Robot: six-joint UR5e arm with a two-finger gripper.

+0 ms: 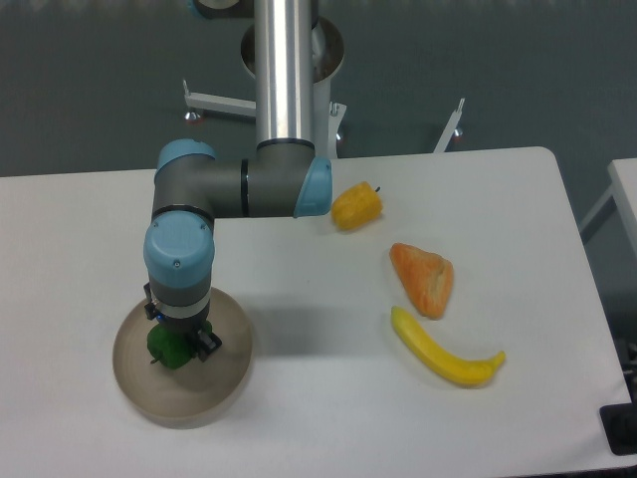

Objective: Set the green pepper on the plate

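Observation:
The green pepper [167, 349] is small, dark green and glossy. It shows just below the arm's wrist, over the middle of the round beige-grey plate [227, 370] at the front left of the table. My gripper [179, 337] points straight down over the plate and is mostly hidden by the blue-grey wrist. Its black fingers [207, 345] sit close against the pepper's sides and appear shut on it. I cannot tell whether the pepper rests on the plate or hangs just above it.
A yellow pepper [356, 205] lies at the back middle. An orange wedge [424, 279] and a yellow banana-like piece [444, 355] lie to the right. The arm's silver column [285, 70] rises at the back.

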